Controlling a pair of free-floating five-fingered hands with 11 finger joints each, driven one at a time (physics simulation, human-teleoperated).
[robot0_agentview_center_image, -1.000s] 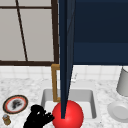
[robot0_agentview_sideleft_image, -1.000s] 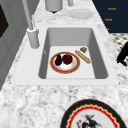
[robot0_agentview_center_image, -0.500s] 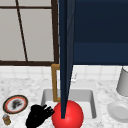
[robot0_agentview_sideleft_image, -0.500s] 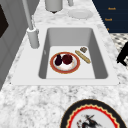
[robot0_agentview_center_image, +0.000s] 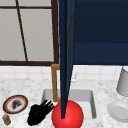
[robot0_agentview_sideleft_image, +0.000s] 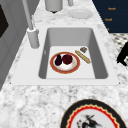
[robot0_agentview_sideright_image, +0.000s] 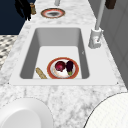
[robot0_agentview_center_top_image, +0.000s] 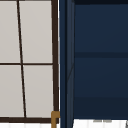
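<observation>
My left hand (robot0_agentview_center_image: 39, 114) hovers over the counter's front edge just left of the sink (robot0_agentview_center_image: 91, 100), open with its fingers spread and pointing up and to the right. It touches nothing. A red ball (robot0_agentview_center_image: 68, 116) sits right beside it at the sink's front. In the left side view the hand (robot0_agentview_sideleft_image: 122, 56) shows at the right edge, off the counter's front. In the right side view the hand (robot0_agentview_sideright_image: 23, 8) hangs next to a small brown jar (robot0_agentview_sideright_image: 32, 9). In the basin (robot0_agentview_sideleft_image: 98, 57) lies a red-rimmed plate (robot0_agentview_sideleft_image: 75, 67) with an aubergine (robot0_agentview_sideleft_image: 58, 60) and a dark red fruit (robot0_agentview_sideleft_image: 67, 59).
A decorated plate (robot0_agentview_center_image: 15, 104) and the jar (robot0_agentview_center_image: 6, 119) stand left of the sink. A bread stick (robot0_agentview_sideleft_image: 82, 56) lies in the basin. A white plate (robot0_agentview_center_image: 119, 111) and grey pot (robot0_agentview_center_image: 123, 81) stand at the right. An open dark blue cabinet door (robot0_agentview_center_image: 65, 57) hangs over the sink, with the tap (robot0_agentview_sideleft_image: 32, 35) behind.
The left hand has risen slightly and stretched its fingers out towards the upper right. Nothing else has moved.
</observation>
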